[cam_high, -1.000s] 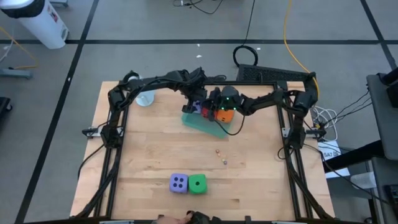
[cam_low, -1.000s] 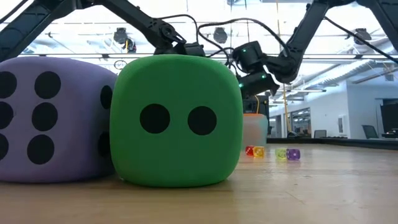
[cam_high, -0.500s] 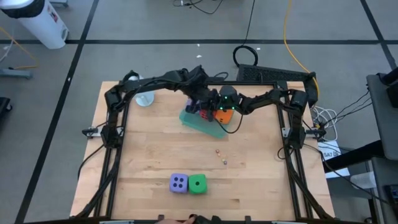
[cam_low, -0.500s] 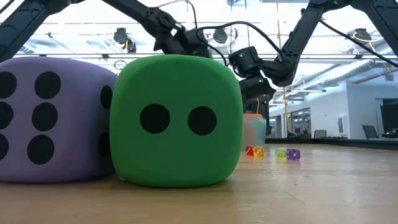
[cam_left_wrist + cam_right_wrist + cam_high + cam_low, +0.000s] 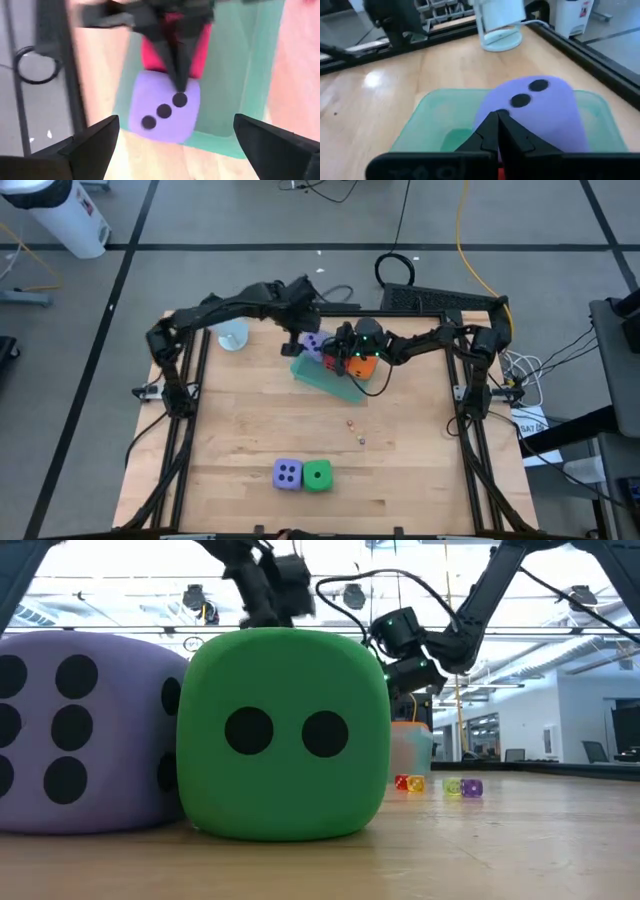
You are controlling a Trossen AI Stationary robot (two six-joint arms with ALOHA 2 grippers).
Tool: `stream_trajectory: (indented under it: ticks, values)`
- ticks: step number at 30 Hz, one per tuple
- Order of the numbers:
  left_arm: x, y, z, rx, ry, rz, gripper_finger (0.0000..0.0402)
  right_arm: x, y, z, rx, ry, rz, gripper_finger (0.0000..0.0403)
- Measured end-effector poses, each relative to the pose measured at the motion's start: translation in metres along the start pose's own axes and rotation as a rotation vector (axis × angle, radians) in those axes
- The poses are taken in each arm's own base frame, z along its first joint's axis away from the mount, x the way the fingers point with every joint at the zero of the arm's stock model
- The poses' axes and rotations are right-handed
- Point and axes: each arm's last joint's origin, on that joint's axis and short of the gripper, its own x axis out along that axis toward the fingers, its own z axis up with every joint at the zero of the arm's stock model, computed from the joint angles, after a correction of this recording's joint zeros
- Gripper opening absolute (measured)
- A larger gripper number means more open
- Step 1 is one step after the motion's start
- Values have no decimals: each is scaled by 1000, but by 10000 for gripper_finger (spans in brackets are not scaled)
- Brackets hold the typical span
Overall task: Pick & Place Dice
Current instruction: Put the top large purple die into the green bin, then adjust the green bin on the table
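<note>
I see tray [image 5: 325, 376] upper centre of high view: purple die [image 5: 314, 345], red die [image 5: 331, 358], orange die [image 5: 364, 364] in it. Left gripper [image 5: 296, 340] wide open, empty, above purple die. Right gripper [image 5: 340, 350] closed, empty, tips touching purple die.

Risk, my judgement: closed right tips shove purple die over tray edge; arms close, could clash.

Count: five large dice: two purple, one green [image 5: 317, 476], one red, one orange. Second purple [image 5: 287, 473] beside green, lower centre. One tray.

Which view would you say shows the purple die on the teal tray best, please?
The left wrist view: the purple die fills the middle, three pips up, on the tray, unobstructed except where the right gripper overlaps its edge. The right wrist view shows it close but partly behind that gripper's fingers. The high view shows most of its top; the low view hides it.
</note>
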Motion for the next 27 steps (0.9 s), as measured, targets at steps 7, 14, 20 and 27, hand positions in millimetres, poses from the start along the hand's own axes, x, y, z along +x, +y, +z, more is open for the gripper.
stream_trajectory:
  ticks: [7,14,20,27]
  values:
    - [-59,-6,-4,-159,-109,50,386,-19,19,36,-35,-75,34,0]
    - [-46,-11,-34,-422,-48,-4,316,-53,61,57,-56,77,84,0]
    - [10,-26,-75,-536,56,-38,196,-83,107,38,-72,233,97,0]
    - [35,-30,-88,-672,79,171,41,-104,139,-5,42,219,212,0]
